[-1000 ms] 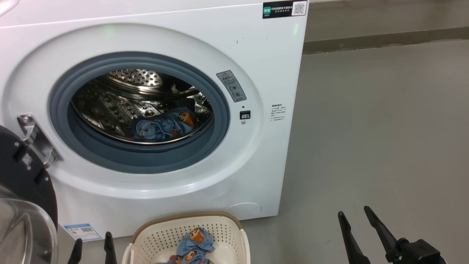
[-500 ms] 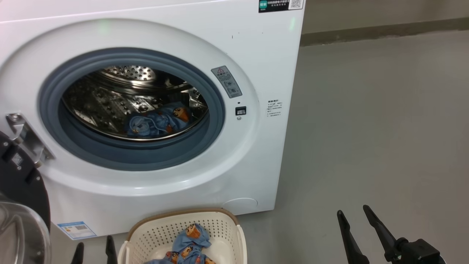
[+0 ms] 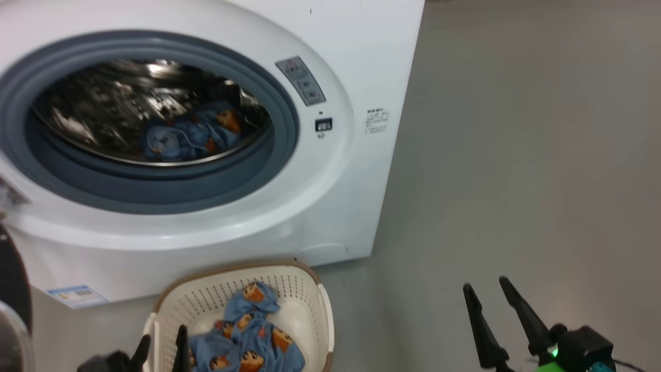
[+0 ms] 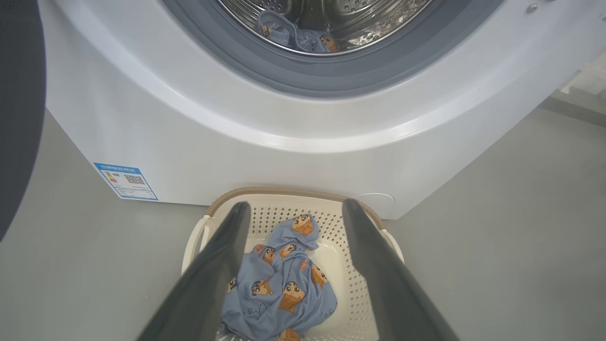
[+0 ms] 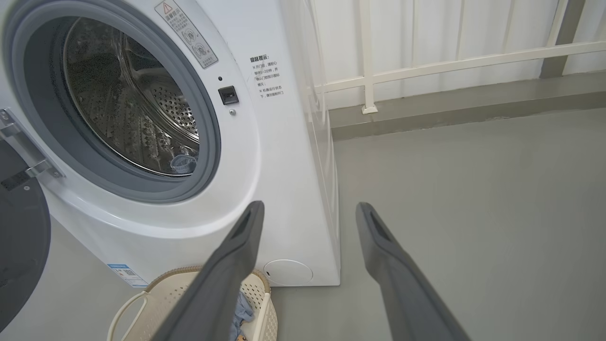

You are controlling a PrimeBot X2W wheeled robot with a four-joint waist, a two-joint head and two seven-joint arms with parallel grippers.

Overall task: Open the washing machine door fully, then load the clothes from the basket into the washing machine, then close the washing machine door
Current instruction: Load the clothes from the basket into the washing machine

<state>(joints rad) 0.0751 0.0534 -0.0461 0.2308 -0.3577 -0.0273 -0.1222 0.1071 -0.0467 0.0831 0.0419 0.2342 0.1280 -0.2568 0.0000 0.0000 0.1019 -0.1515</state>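
The washing machine [image 3: 361, 62] stands with its door [image 3: 13, 279] swung wide open at the left. One piece of the light blue clothes [image 3: 191, 134] lies in the steel drum. On the floor in front sits the cream basket [image 3: 315, 294], holding more clothes [image 3: 248, 330]. My left gripper [image 3: 162, 335] is open over the basket's near left edge. In the left wrist view its fingers [image 4: 227, 246] frame the clothes [image 4: 284, 284] from above without touching them. My right gripper [image 3: 485, 284] hangs open and empty over bare floor, right of the basket.
The open door [image 5: 19, 237] juts out on the machine's left, close to my left arm. Grey floor [image 3: 516, 155] spreads to the right of the machine. A white railing [image 5: 426, 66] and a low kerb run along the wall behind.
The head camera has dipped down, so the machine and basket sit higher and further left. My left gripper has moved right, from beside the basket to over its left edge. The right gripper holds its place.
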